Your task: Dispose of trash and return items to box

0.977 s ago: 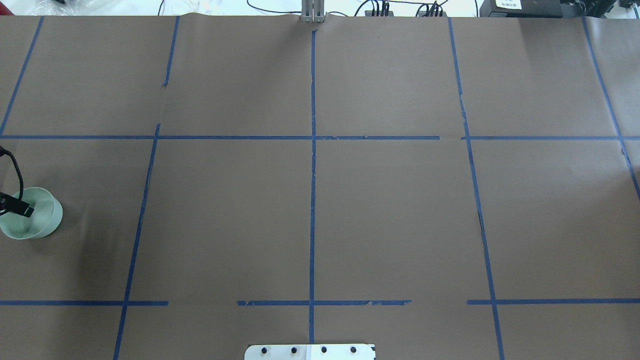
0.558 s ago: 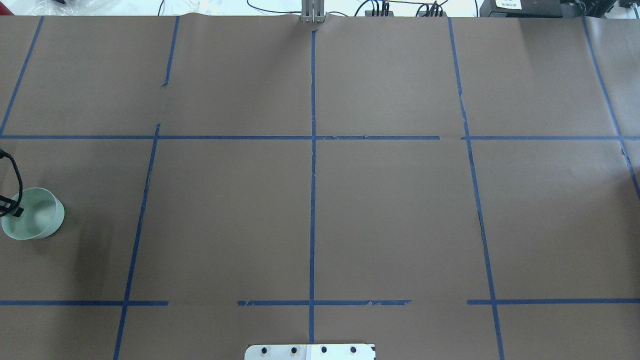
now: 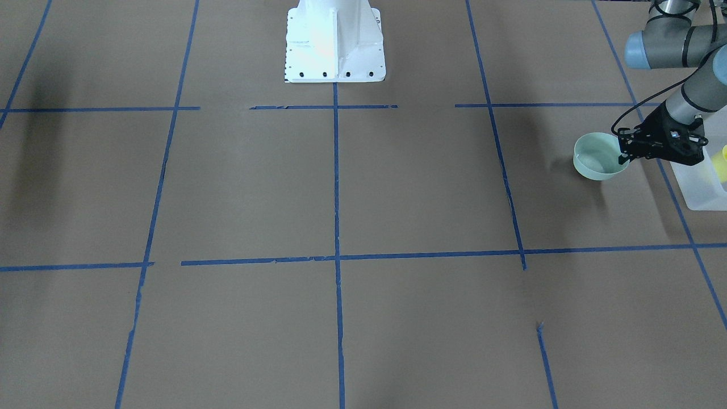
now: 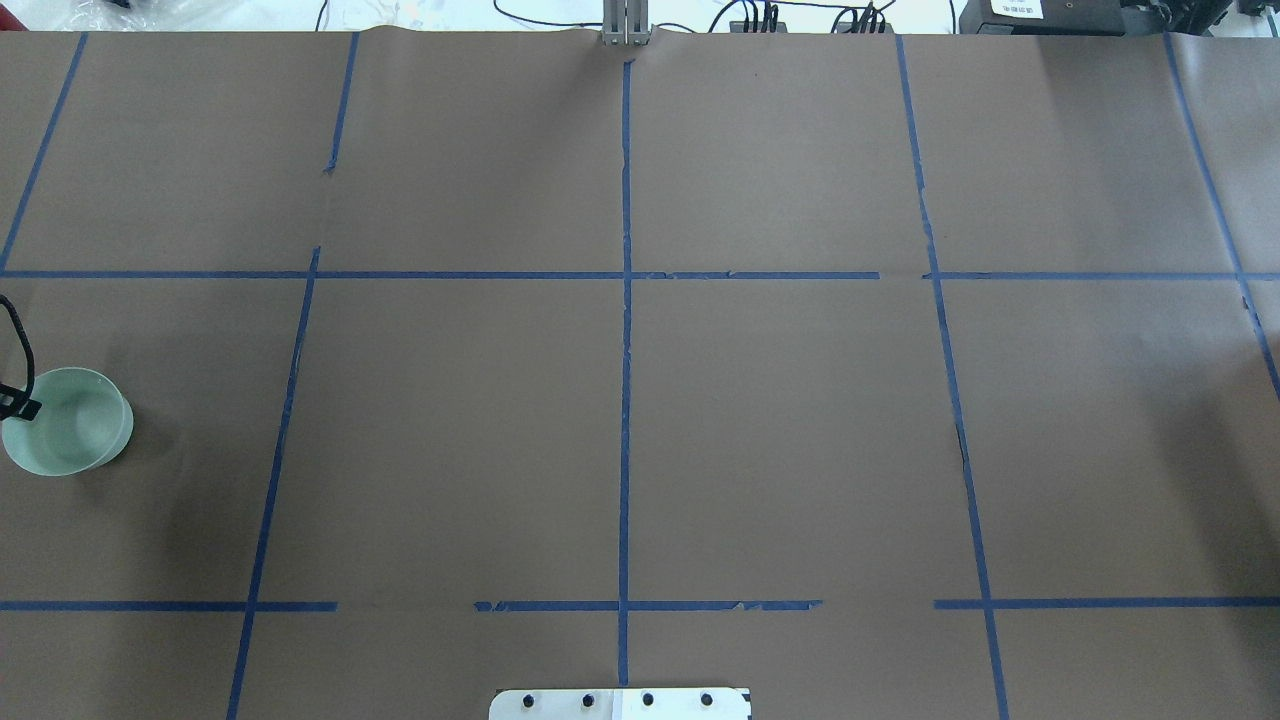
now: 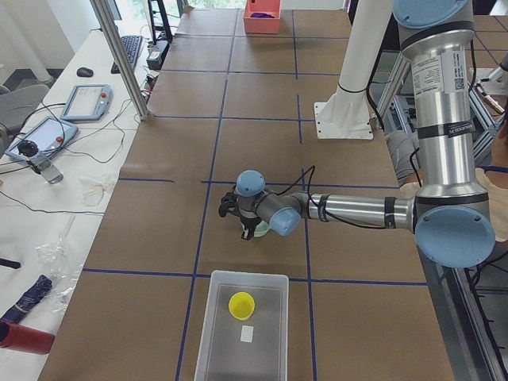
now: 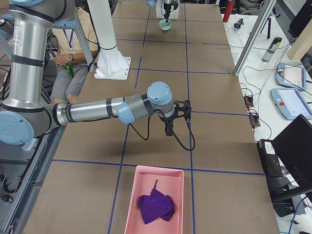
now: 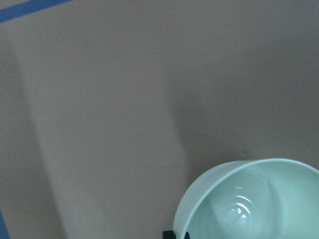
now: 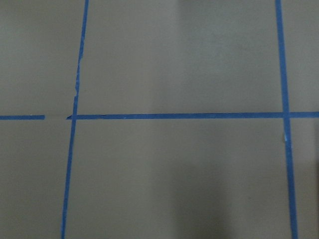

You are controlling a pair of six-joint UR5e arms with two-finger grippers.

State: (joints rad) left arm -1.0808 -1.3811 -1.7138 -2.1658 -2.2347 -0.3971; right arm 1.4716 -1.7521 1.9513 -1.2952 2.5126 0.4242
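Note:
My left gripper is shut on the rim of a pale green bowl near the table's left end. The bowl also shows in the overhead view, and in the left wrist view with one black fingertip at its rim. The frosted box stands just beyond the bowl, with the yellow cup inside it. Box and cup are cut by the front view's right edge. My right gripper hangs over bare table, open.
A pink tray with a purple cloth lies at the table's right end. The robot's white base stands at the middle of the near edge. Blue tape lines cross the brown table.
In the overhead view the left gripper's fingers have closed on the bowl's rim. The bowl has barely moved.

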